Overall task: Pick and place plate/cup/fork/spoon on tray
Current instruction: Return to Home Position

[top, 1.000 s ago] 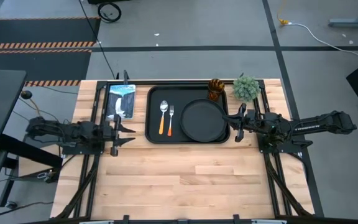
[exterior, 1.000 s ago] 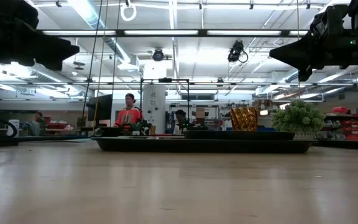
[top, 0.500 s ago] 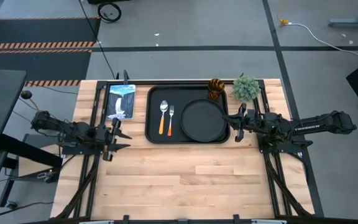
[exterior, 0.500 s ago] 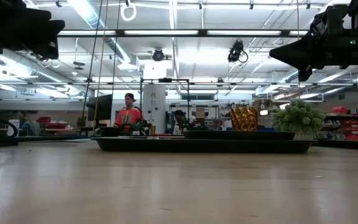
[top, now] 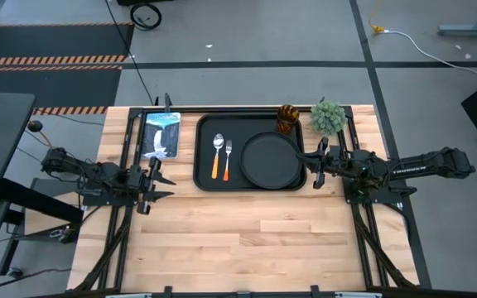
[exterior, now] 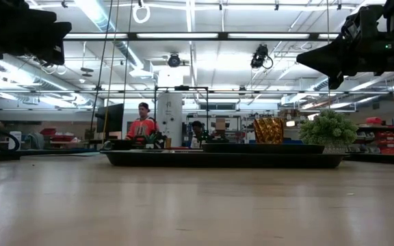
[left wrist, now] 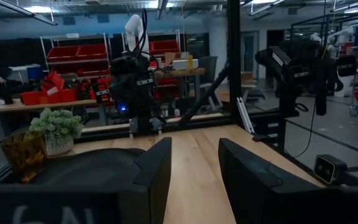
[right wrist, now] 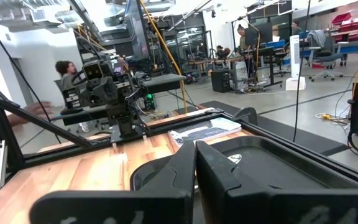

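Note:
The black tray lies at the table's far middle. On it lie the round black plate on the right, and the spoon and the fork side by side on the left. The amber cup stands upright in the tray's far right corner and also shows in the low view. My left gripper hovers left of the tray, open and empty. My right gripper hovers just right of the tray, shut and empty.
A small green plant stands right of the cup, beyond the tray's corner. A blue-and-white card lies left of the tray. Bare wood stretches along the near half of the table. People show in the room beyond.
My left gripper has drawn back a little toward the table's left and near edges, away from the tray, and has stayed open. My right gripper and the things on the tray have kept still.

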